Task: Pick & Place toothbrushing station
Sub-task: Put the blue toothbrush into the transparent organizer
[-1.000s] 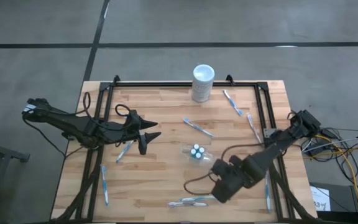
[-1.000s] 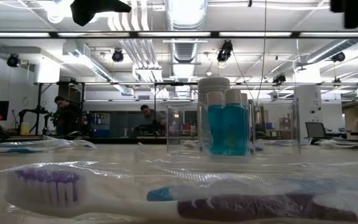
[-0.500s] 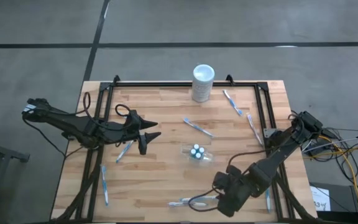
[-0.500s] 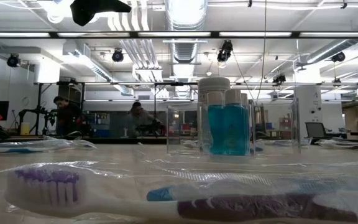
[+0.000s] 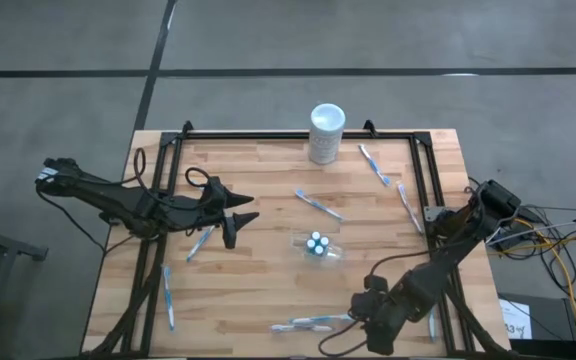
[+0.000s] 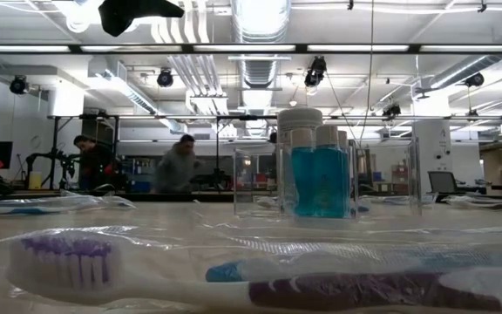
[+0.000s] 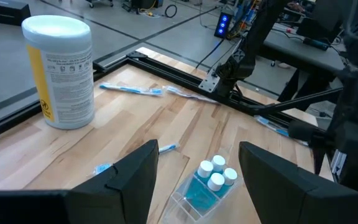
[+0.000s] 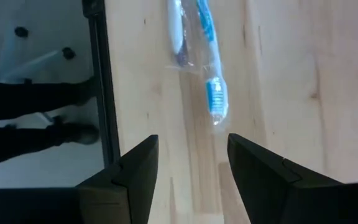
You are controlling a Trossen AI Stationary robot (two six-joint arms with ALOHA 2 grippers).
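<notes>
Toothbrush (image 8: 215, 99) ahead of right fingers (image 8: 135, 171)

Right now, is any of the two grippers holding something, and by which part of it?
Nothing is held. The left gripper hangs open over the table, and the right gripper is open above the wrapped toothbrushes near the front edge, jaws empty.

Illumination is bright and even, supplied by long ceiling light strips (image 6: 260, 49) visible in the low view; shadows on the light wooden slatted table (image 5: 268, 290) are faint and short. Glare whitens the top of the white cylindrical container with a yellow label (image 7: 59, 71) in the left wrist view. In the low view the nearest purple-bristled toothbrush in clear wrapping (image 6: 234, 275) is soft and out of focus, with highlights on its wrapping.
</notes>
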